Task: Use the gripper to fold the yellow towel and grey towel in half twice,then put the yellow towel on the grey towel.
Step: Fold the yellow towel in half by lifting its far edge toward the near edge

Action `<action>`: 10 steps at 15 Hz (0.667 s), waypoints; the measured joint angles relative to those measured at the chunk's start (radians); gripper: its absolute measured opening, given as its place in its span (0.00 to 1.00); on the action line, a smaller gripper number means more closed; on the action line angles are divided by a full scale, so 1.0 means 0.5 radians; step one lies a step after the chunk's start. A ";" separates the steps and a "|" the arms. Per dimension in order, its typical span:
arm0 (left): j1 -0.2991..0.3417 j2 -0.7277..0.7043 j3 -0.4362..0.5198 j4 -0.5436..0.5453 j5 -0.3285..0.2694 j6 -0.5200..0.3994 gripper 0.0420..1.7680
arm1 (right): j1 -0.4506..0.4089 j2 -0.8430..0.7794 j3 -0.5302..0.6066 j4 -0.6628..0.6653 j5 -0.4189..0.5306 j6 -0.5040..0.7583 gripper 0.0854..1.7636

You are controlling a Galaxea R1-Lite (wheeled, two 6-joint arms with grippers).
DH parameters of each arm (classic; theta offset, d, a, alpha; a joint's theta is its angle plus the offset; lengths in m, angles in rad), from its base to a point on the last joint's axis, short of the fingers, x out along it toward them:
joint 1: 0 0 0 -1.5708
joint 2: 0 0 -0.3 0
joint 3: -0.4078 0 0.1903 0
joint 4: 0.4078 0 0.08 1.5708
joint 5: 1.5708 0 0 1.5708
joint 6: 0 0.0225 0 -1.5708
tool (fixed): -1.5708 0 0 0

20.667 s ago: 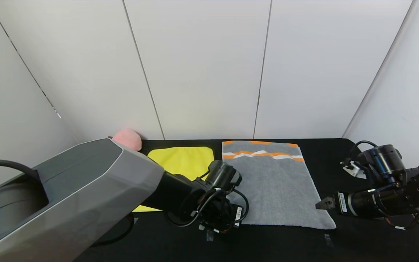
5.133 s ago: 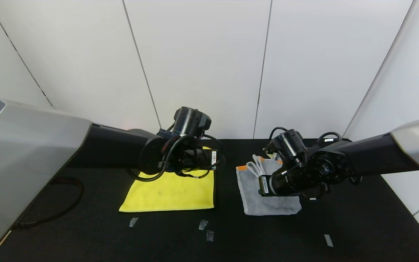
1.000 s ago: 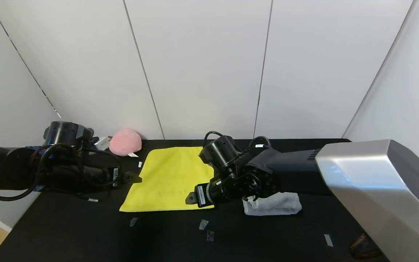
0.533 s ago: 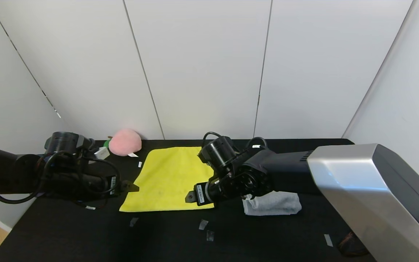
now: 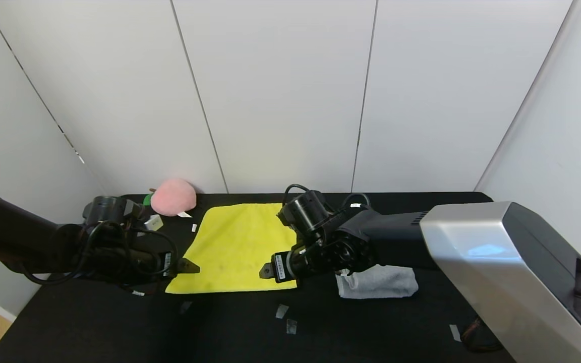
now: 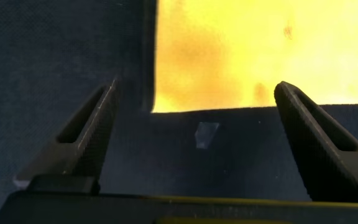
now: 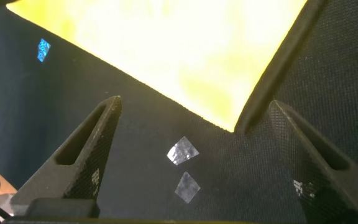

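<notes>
Right then, both arms were down low over the black table. The yellow towel lay flat and unfolded, left of centre, w/ its near edge toward the robot. The left gripper sat just beside the towel's near-left corner, jaws spread wide, nothing between them; in the left wrist view that corner showed between the fingers. The right gripper hovered at the near-right corner, also wide open and empty, its fingers straddling the corner in the right wrist view. The grey towel was a small folded bundle to the right, partly behind the right arm, apart from the yellow one. A pink plush peach sat at the back-left by the wall. Bits of tape lay nearer the robot.
</notes>
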 joint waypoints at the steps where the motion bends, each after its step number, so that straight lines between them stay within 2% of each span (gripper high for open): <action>1: -0.005 0.017 -0.009 -0.001 -0.014 -0.001 0.97 | -0.001 0.005 0.000 -0.002 0.001 -0.001 0.96; 10: -0.043 0.140 -0.040 -0.089 -0.020 0.009 0.97 | 0.009 0.017 0.002 -0.054 0.003 -0.001 0.96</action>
